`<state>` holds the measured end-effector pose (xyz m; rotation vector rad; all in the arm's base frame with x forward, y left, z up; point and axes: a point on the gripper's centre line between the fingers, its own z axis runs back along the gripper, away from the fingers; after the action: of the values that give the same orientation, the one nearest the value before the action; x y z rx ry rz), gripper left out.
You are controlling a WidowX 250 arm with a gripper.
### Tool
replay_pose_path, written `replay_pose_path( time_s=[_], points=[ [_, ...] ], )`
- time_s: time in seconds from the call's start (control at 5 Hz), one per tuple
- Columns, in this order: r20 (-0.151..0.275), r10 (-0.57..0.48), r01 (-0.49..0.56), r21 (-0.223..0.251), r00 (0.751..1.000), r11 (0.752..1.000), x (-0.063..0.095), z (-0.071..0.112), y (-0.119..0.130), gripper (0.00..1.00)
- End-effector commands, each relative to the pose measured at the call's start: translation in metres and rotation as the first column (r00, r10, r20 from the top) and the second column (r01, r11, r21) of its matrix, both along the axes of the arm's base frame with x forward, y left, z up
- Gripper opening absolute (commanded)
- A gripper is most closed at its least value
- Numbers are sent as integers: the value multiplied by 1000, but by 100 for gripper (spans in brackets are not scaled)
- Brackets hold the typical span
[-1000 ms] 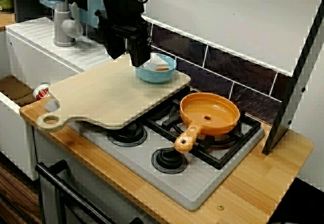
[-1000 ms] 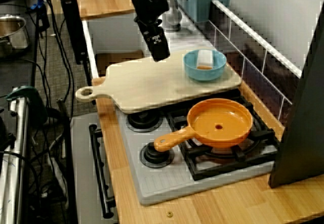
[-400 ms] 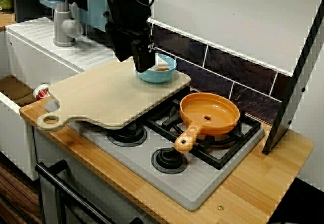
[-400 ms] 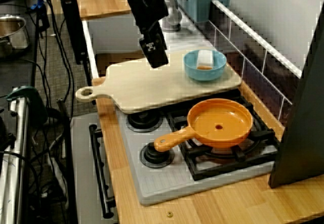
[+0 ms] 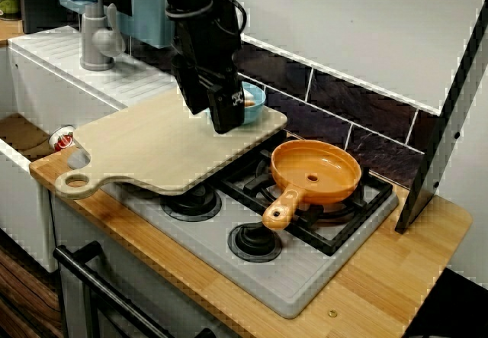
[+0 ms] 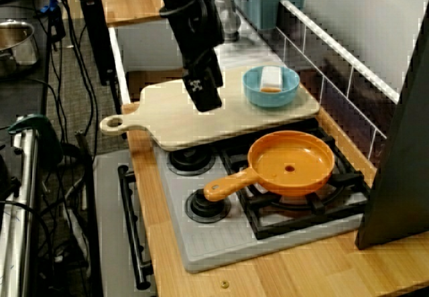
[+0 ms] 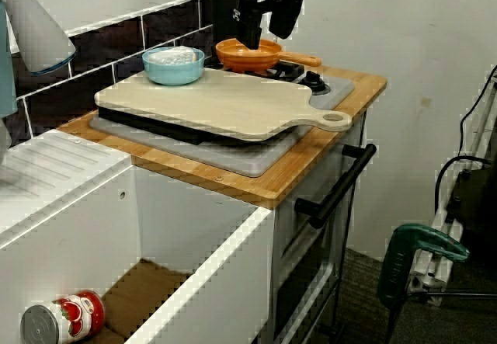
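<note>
gripper: the black gripper (image 7: 268,35) hangs tip-down over the cutting board (image 5: 152,143). In the view from the sink side the two fingers (image 7: 250,33) are seen spread apart with a gap between them, and nothing is held in there.
contact: a bit of air seems to be left between the fingertips and the wood. It can't be called for sure, since the tips are seen against dark stuff in the other two views.
cutting board: a pale wooden one with a round hole in the handle. It's laid flat across the sink-side half of the stove (image 5: 293,281), with the handle sticking out toward the front edge of the counter (image 5: 396,269).
bowl: a small blue bowl (image 6: 271,96) is parked on the board's back corner, close to the tiled wall. The gripper is just beside it, on the side away from the wall.
in the bowl: a white block (image 6: 271,76) with a brownish smear next to it. What it is can't be made out.
pan: an orange pan (image 5: 328,166) is set on the burner grate beside the board, its handle pointed at the front of the stove.
other stuff: a grey tap (image 5: 95,44) is seen past the board, and a red tomato can (image 7: 62,321) is lying on its side down in the white sink.
</note>
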<state>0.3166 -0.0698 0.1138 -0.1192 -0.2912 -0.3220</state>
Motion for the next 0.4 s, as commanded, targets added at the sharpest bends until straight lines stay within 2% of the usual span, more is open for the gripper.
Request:
replay_pose_path(
  time_s=[0.0,0.2],
  points=[
    [8,-29,29,1,1000,1000,1,-1,-13,100],
    [-5,-2,2,-7,1000,1000,4,-2,-21,100]
  ],
)
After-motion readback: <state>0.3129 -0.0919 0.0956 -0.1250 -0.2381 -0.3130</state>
